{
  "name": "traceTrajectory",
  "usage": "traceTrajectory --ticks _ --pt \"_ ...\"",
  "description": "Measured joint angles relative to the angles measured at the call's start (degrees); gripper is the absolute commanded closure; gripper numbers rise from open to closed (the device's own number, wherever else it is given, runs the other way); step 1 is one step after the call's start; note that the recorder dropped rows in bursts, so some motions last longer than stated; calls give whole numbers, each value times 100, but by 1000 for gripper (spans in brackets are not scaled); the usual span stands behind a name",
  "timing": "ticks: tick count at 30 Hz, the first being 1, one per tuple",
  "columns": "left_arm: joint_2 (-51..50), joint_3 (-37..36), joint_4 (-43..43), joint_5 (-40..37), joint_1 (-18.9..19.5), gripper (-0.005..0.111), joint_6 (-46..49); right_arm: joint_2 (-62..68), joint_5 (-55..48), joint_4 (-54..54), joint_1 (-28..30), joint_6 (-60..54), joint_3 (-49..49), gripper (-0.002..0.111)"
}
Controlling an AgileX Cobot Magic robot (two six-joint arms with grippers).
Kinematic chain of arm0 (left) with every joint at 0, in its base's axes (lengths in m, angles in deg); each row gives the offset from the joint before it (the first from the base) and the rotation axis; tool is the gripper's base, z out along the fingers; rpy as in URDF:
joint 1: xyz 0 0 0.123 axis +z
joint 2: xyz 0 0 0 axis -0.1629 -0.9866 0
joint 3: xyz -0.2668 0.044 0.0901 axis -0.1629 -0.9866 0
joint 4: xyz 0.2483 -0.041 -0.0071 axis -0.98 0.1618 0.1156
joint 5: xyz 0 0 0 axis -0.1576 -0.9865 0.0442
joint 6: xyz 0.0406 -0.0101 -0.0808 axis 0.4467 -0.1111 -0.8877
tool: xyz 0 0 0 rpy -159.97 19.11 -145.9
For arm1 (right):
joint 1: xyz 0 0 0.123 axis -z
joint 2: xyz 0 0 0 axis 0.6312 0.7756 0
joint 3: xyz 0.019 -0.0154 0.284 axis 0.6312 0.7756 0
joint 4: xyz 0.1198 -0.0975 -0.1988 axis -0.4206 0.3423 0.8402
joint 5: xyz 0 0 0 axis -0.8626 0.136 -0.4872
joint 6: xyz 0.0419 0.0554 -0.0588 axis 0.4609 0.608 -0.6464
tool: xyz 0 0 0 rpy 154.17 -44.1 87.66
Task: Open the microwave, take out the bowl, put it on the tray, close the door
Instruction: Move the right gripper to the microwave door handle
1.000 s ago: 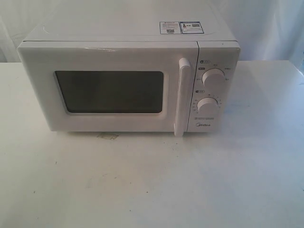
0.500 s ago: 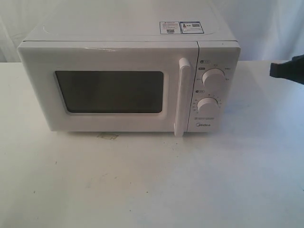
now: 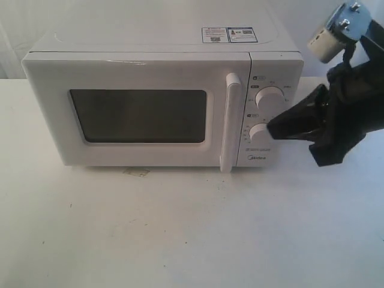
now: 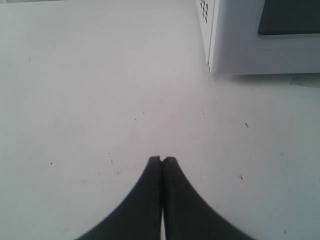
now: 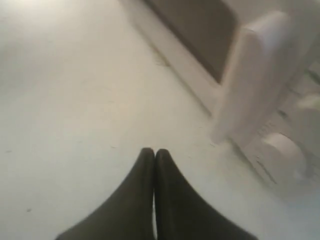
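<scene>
The white microwave (image 3: 162, 42) stands at the back of the table with its door (image 3: 138, 153) closed; the dark window (image 3: 139, 116) shows nothing inside, so the bowl is hidden. The tall bar handle (image 3: 230, 123) runs beside the dial panel (image 3: 273, 72). My right gripper (image 3: 271, 128) is shut and empty, its tip in front of the lower dial (image 3: 259, 132), right of the handle. In the right wrist view the shut right gripper (image 5: 154, 151) hangs above the table near the blurred handle (image 5: 255, 75). My left gripper (image 4: 162, 159) is shut and empty over bare table, near the microwave's corner (image 4: 215, 50). No tray shows.
The white table (image 3: 180, 234) spreads wide in front of the microwave. A pale scuffed patch (image 3: 136, 172) lies just under the door's front edge. A white cloth backdrop (image 3: 336, 36) hangs behind. The left arm is out of the exterior view.
My right arm has swung in from the right edge of the exterior view and now reaches the dial panel. The microwave has not moved and its door stays closed.
</scene>
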Motion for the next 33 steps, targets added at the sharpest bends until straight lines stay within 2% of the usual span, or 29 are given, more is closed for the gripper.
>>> traceTrajectory --ticks 2,4,14,15,18,20,21,24,27,33 --pt "0 0 0 0 0 107 0 227 -584 -447 -11 -543 -72 108" --pt "0 0 0 0 0 107 0 447 -682 -808 -13 -830 -83 108" --pt "0 0 0 0 0 107 0 902 146 -1075 -13 -1148 -111 107" --pt "0 0 0 0 0 107 0 902 281 -1075 -13 -1148 -111 104" --pt "0 0 0 0 0 107 0 912 918 -1100 -13 -1148 -111 79" --pt "0 0 0 0 0 107 0 912 1118 -1100 -13 -1148 -111 57" --pt "0 0 0 0 0 107 0 912 1192 -1100 -13 -1148 -111 51" --pt "0 0 0 0 0 107 0 1005 1217 -1458 -13 -1322 -111 49" --pt "0 0 0 0 0 107 0 1218 962 -2080 -13 -1874 -111 49" --pt "0 0 0 0 0 107 0 1674 604 -2607 -13 -2827 -111 49"
